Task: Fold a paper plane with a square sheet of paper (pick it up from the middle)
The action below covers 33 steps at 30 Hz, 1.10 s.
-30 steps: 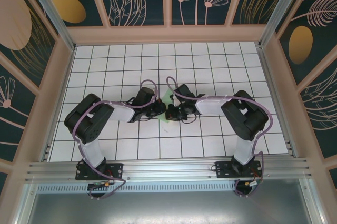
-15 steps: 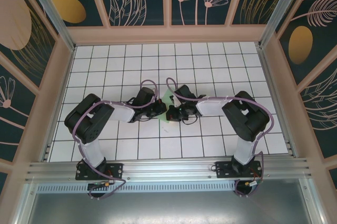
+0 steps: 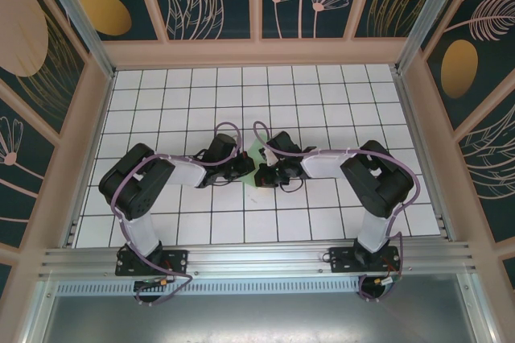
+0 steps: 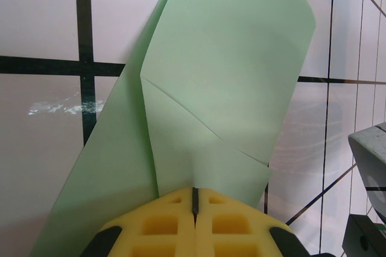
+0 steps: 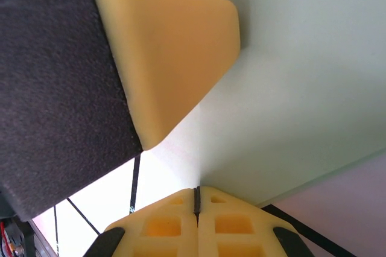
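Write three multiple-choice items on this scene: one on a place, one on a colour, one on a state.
1. The green paper is
A. between the left gripper and the right gripper, at the middle of the table
B. in the far left corner
C. on the metal rail

2. The gripper pads are
A. blue
B. yellow
C. red

3. The left gripper is
A. wide open
B. shut on the paper
C. shut on a cable

Answers:
1 A, the overhead view shows green between the two gripper tips.
2 B, both wrist views show yellow pads.
3 B, its pads meet with the paper running in between them.
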Available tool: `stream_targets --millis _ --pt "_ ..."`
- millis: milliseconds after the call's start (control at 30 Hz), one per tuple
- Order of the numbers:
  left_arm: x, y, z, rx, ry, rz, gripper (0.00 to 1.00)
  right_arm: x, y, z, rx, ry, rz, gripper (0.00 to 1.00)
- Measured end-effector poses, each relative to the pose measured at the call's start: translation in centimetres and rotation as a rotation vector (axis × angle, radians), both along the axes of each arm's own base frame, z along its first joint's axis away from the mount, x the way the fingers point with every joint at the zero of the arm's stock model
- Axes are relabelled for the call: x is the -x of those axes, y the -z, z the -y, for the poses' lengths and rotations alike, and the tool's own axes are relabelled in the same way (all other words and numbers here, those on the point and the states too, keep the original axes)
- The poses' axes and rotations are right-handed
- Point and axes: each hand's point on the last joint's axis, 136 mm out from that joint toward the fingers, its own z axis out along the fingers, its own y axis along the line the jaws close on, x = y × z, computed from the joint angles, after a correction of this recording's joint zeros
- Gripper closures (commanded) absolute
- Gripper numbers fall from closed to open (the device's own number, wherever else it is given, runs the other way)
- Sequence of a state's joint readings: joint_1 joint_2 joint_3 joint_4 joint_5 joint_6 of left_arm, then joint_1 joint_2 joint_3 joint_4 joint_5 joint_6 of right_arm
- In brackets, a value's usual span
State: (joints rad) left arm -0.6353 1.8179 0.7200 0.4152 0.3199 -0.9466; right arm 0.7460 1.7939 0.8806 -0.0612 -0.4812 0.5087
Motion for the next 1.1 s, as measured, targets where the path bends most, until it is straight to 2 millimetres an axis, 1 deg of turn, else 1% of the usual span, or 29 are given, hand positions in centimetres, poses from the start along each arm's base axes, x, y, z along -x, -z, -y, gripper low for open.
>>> stream_targets --millis 300,467,600,667,800,900,967,1100 --pt "0.0 0.0 0.0 0.001 0.001 0.000 1.00 1.1 0.1 0.5 0.015 -0.022 -0.014 1.00" --pt "-0.1 -0.1 0.1 0.002 0.001 0.001 1.00 1.1 0.1 0.5 0.016 -0.023 -0.015 1.00" --pt "-0.1 0.0 0.1 0.002 0.001 0.001 1.00 2.4 -0.3 1.3 0.054 -0.028 -0.047 1.00" --pt "-0.1 0.0 0.1 0.002 0.001 0.001 1.00 2.5 -1.1 1.4 0.051 -0.028 -0.047 1.00" --pt "-0.1 0.0 0.1 0.002 0.001 0.001 1.00 1.5 -3.7 0.6 -0.009 -0.018 -0.012 1.00" --pt "-0.1 0.0 0.1 0.002 0.001 0.001 1.00 0.7 -4.6 -0.2 -0.042 -0.006 0.001 1.00" --pt "-0.1 0.0 0.1 0.002 0.001 0.001 1.00 0.5 -4.3 -0.4 -0.046 0.004 -0.003 1.00" --pt "-0.1 -0.1 0.1 0.002 0.001 0.001 1.00 0.3 -2.6 -0.5 -0.023 0.026 -0.038 1.00"
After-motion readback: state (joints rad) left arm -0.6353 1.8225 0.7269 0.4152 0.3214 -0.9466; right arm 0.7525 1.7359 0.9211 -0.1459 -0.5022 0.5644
